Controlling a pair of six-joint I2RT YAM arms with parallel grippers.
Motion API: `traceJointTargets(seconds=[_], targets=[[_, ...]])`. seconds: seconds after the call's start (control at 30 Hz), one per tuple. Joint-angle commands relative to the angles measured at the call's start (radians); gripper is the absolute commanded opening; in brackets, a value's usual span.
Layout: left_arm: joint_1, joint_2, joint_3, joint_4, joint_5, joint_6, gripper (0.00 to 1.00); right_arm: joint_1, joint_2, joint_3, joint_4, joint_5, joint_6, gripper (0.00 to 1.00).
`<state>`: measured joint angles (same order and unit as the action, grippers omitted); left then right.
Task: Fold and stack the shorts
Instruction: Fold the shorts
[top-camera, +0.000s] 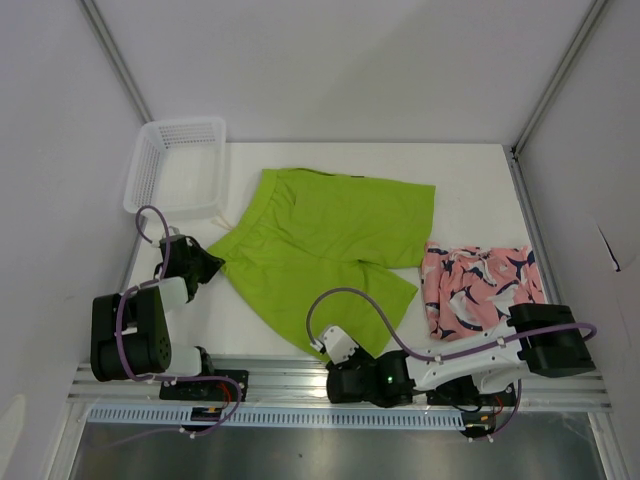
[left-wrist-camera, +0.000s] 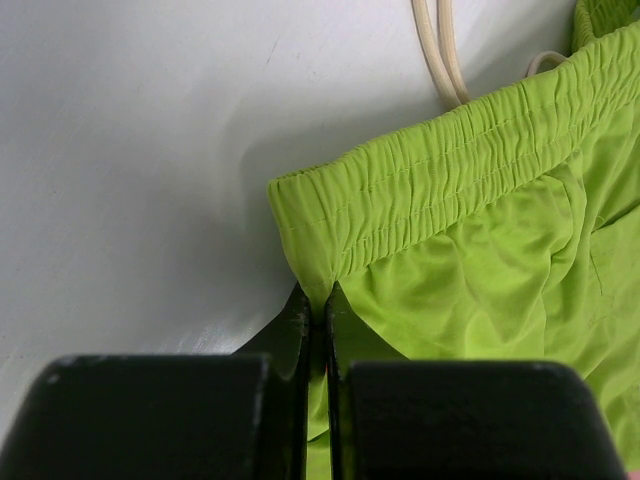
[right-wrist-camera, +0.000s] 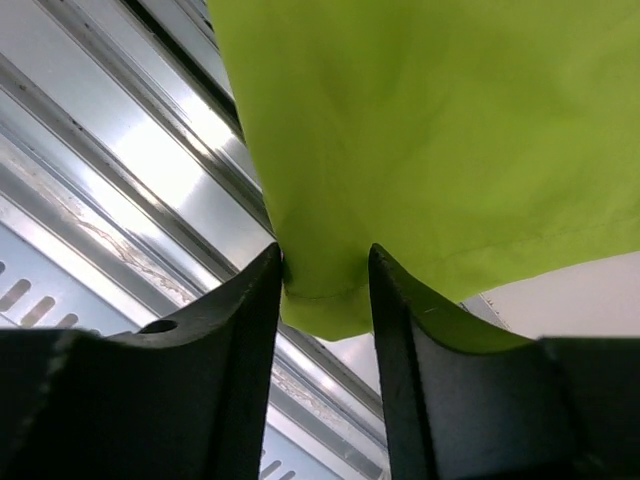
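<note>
The lime green shorts (top-camera: 325, 245) lie spread flat mid-table. My left gripper (top-camera: 207, 263) is at their left edge, shut on the corner of the elastic waistband (left-wrist-camera: 440, 175); in the left wrist view the jaws (left-wrist-camera: 312, 297) pinch the fabric tight. My right gripper (top-camera: 345, 350) is at the near leg's hem corner by the table's front edge. In the right wrist view its fingers (right-wrist-camera: 323, 258) stand apart with the green hem corner (right-wrist-camera: 325, 300) between them. The pink fish-print shorts (top-camera: 480, 285) lie folded at the right, with neither gripper on them.
A white mesh basket (top-camera: 175, 165) stands at the back left corner. A cream drawstring (left-wrist-camera: 440, 50) lies on the table beside the waistband. The metal rail (top-camera: 270, 375) runs along the front edge under my right gripper. White walls enclose the table.
</note>
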<state>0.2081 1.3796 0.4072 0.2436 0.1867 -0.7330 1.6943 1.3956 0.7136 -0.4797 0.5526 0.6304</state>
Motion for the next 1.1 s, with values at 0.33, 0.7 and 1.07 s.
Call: traceJointTargets(seconds=[0.33, 0.7, 1.07], targets=[[0.014, -0.079, -0.008, -0.159, -0.024, 0.012, 0.00, 0.155, 0.128, 0.217, -0.115, -0.060, -0.051, 0.00], [0.016, -0.522, 0.042, -0.601, -0.171, -0.052, 0.00, 0.214, 0.033, 0.356, -0.384, 0.036, 0.072, 0.00], [0.027, -0.398, 0.326, -0.846, -0.147, -0.140, 0.00, -0.109, -0.266, 0.388, -0.485, 0.092, 0.065, 0.00]])
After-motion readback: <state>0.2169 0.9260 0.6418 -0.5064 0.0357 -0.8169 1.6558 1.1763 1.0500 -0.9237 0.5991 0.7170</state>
